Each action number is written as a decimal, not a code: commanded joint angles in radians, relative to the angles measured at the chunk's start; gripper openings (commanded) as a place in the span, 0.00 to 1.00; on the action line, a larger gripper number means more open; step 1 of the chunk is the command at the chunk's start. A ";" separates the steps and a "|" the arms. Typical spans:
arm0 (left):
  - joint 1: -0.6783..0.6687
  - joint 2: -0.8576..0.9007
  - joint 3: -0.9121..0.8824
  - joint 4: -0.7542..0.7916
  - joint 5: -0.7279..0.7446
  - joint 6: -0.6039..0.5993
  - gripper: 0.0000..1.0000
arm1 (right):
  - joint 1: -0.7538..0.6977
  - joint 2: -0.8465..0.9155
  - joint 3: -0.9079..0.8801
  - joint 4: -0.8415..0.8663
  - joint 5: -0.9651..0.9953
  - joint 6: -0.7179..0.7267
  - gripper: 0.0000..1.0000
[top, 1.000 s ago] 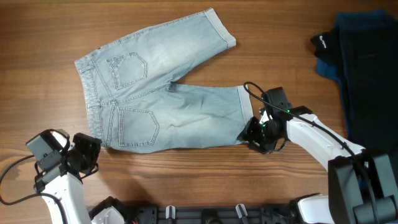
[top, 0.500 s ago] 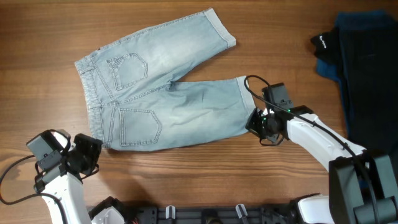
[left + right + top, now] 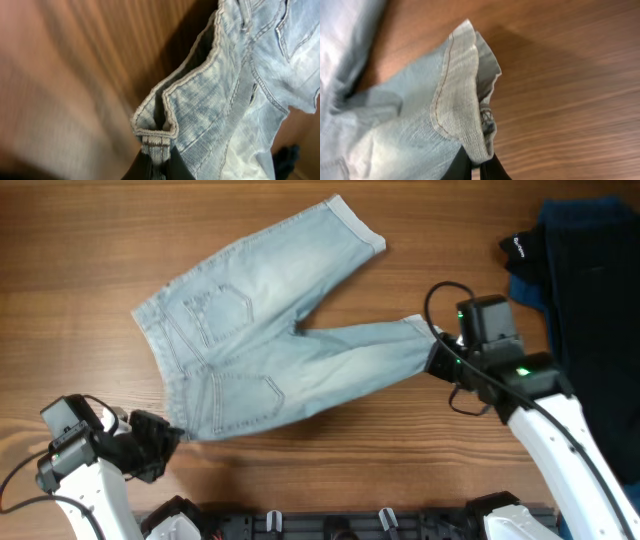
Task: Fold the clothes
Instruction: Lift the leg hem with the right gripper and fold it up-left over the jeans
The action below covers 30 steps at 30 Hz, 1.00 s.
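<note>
The light blue denim shorts (image 3: 270,330) lie back pockets up across the wooden table, stretched between my two grippers. My left gripper (image 3: 165,442) is shut on the waistband corner at the lower left; the left wrist view shows the waistband (image 3: 195,100) and a belt loop pinched between my fingers (image 3: 157,165). My right gripper (image 3: 440,355) is shut on the cuffed hem of the near leg; the right wrist view shows that hem (image 3: 465,105) clamped in my fingers (image 3: 480,167) and lifted off the table. The other leg's cuff (image 3: 355,225) lies at the back.
A dark blue cloth (image 3: 590,290) and a black garment with a small white logo (image 3: 522,252) lie at the right edge, close behind my right arm. Bare wooden table (image 3: 80,250) surrounds the shorts.
My right gripper has risen and moved right and back with the hem, pulling the near leg taut. My left gripper has moved slightly right and toward the front with the waistband corner. The shorts have shifted and turned.
</note>
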 commanded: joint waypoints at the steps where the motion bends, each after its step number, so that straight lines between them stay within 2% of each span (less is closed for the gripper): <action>1: -0.002 -0.066 0.042 -0.172 0.011 0.062 0.04 | -0.023 -0.051 0.140 -0.074 0.107 0.004 0.04; 5: -0.002 -0.138 0.042 -0.391 -0.040 0.130 0.04 | -0.063 -0.028 0.366 -0.167 0.102 -0.041 0.04; 9: -0.004 -0.165 0.042 -0.417 -0.061 0.149 0.04 | -0.077 0.076 0.531 -0.146 0.063 -0.048 0.04; 14: -0.005 -0.155 0.042 -0.284 -0.022 0.133 0.04 | -0.077 0.280 0.549 -0.036 -0.040 -0.052 0.04; 17: -0.006 -0.132 0.044 -0.143 -0.012 0.056 0.04 | -0.077 0.383 0.549 0.037 -0.056 -0.051 0.04; 22: -0.013 -0.031 0.111 -0.011 0.020 0.067 0.04 | -0.077 0.450 0.549 0.121 -0.056 -0.044 0.04; 27: -0.140 0.168 0.300 0.112 -0.013 0.132 0.04 | -0.079 0.485 0.549 0.195 -0.047 -0.038 0.04; 30: -0.253 0.307 0.447 0.169 -0.087 0.196 0.04 | -0.089 0.506 0.549 0.220 -0.018 -0.010 0.04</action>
